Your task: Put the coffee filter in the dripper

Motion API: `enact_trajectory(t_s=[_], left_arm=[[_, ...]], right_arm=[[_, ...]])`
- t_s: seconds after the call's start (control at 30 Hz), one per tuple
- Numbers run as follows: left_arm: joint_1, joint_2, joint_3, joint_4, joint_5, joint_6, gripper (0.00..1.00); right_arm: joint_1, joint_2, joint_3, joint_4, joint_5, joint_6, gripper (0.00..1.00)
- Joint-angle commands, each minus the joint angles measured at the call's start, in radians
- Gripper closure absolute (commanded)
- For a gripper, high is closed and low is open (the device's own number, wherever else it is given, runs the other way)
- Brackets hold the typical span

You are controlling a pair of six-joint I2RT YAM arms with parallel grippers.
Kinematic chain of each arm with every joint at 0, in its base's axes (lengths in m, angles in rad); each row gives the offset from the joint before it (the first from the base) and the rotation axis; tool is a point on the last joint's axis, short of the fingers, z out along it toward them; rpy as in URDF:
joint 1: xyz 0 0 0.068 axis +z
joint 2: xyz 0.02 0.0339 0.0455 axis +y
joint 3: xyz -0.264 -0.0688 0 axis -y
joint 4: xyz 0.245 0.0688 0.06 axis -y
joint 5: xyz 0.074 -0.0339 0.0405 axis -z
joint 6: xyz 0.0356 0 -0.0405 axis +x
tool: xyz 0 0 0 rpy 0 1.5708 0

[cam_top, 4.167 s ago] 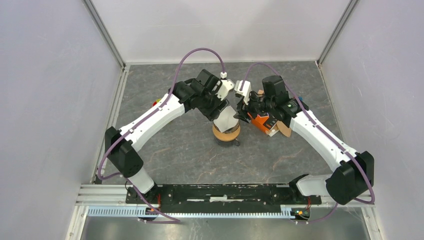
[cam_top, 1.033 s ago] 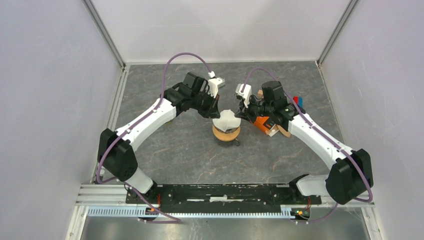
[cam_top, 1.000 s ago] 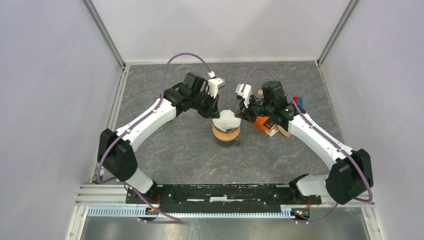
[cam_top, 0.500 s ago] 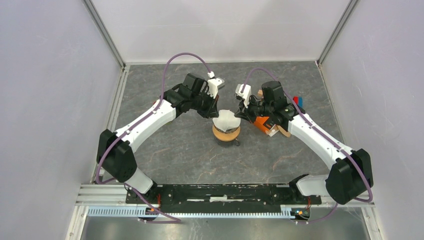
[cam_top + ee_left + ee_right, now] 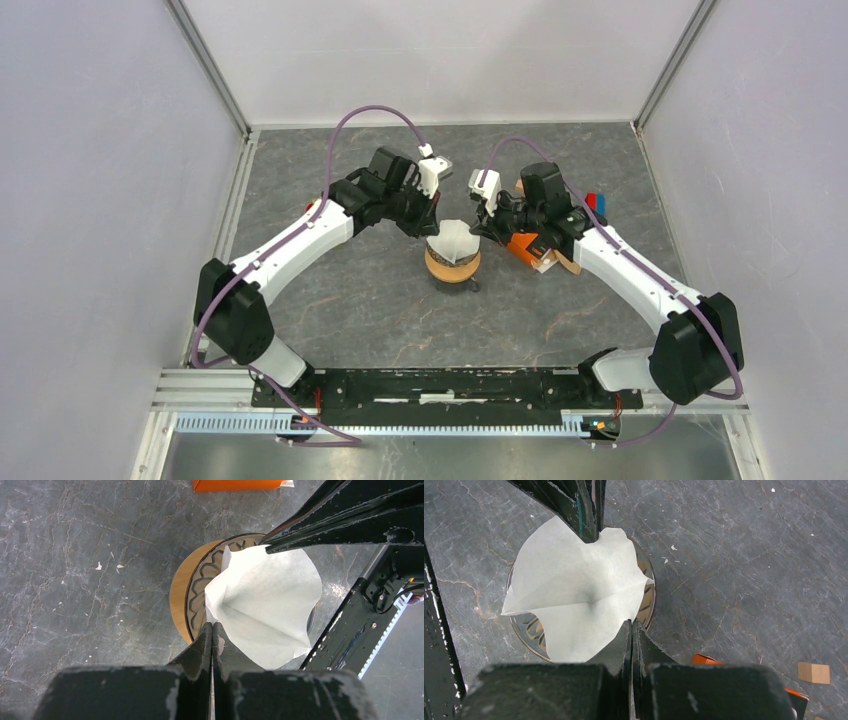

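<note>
The coffee filter [image 5: 455,240], a white paper cone, is spread open just over the dripper [image 5: 199,584]. The dripper's ribbed see-through wall shows round the paper and rests on a tan disc [image 5: 452,269]. My left gripper [image 5: 212,626] is shut on the filter's left rim [image 5: 265,600]. My right gripper [image 5: 631,623] is shut on the opposite rim [image 5: 574,590]. In the top view the left gripper [image 5: 432,229] and the right gripper [image 5: 475,232] flank the filter. Whether the filter's tip touches the dripper is hidden.
An orange box [image 5: 528,247] lies right of the dripper, under the right arm, with a brown card piece [image 5: 814,672] beside it. Small blue and red items [image 5: 595,200] sit further right. A small dark bit [image 5: 474,287] lies in front of the disc. Enclosure walls stand on three sides.
Four seconds ago the left gripper was open and the filter sat folded in the dripper. Now both grippers hold it by opposite rims, pulled open. In the last second the arms barely shifted.
</note>
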Motion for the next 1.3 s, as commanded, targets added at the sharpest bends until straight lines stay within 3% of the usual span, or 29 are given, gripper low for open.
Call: enact_trajectory(t_s=[0.0,0.23,0.5,1.27], left_arm=[[-0.005,0.009,0.041,0.019,-0.022,0.052,0.98],[-0.008,0.016,0.041,0.007,-0.031,0.067,0.98],[-0.008,0.010,0.044,-0.004,-0.026,0.078,0.92],[-0.008,-0.002,0.072,-0.038,-0.018,0.088,0.67]], right_arm=[[0.007,0.004,0.002,0.013,0.008,-0.014,1.00],[0.010,0.007,0.003,0.007,0.001,-0.019,0.99],[0.009,-0.003,0.036,-0.017,-0.001,-0.026,0.90],[0.008,-0.040,0.132,-0.067,0.031,-0.048,0.50]])
